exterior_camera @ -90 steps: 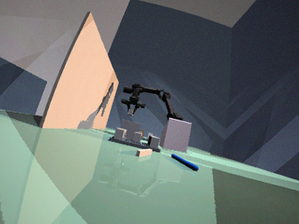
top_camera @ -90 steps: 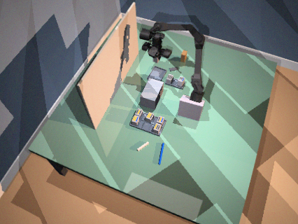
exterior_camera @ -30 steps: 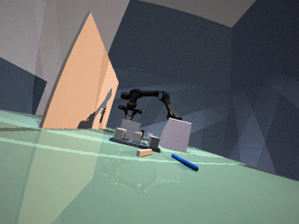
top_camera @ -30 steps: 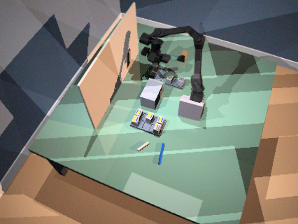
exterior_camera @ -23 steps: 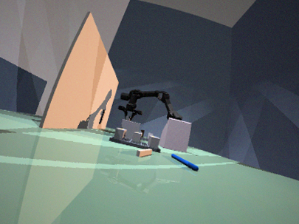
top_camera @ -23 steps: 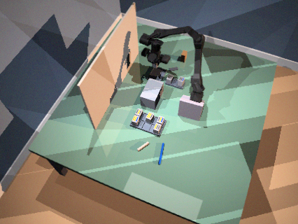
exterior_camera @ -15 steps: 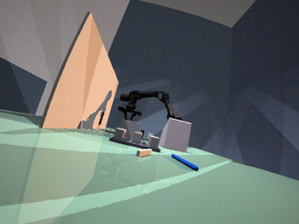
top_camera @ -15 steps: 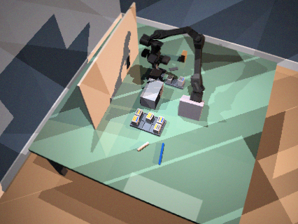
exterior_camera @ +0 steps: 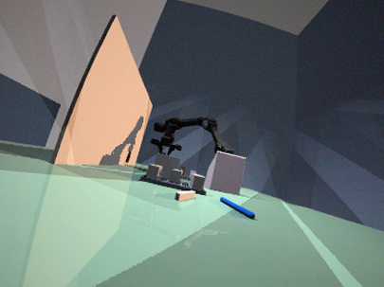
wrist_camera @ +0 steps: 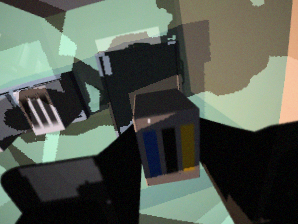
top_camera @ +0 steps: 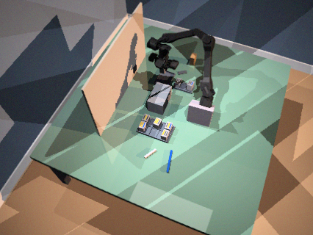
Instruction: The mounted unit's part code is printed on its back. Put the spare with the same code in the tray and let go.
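My gripper (top_camera: 164, 69) (wrist_camera: 161, 123) is shut on a grey block with blue, black and yellow stripes, seen in the wrist view. It holds the block over the near edge of the dark, shadowed square tray (wrist_camera: 140, 67) (top_camera: 170, 74). Whether the block touches the tray cannot be told. Beside the tray is a dark base with upright units; one striped unit (wrist_camera: 40, 111) (top_camera: 178, 81) and another unit (top_camera: 190, 84) show there. A separate rack (top_camera: 156, 131) holds several striped blocks. No printed code is legible.
A large grey box (top_camera: 159, 97) stands between tray and rack. A tall tan panel (top_camera: 114, 77) (exterior_camera: 105, 107) stands at the left. A blue rod (top_camera: 169, 161) (exterior_camera: 236, 208) and a pale stick (top_camera: 150, 153) (exterior_camera: 185, 195) lie in front. A small orange block (top_camera: 193, 59) stands behind.
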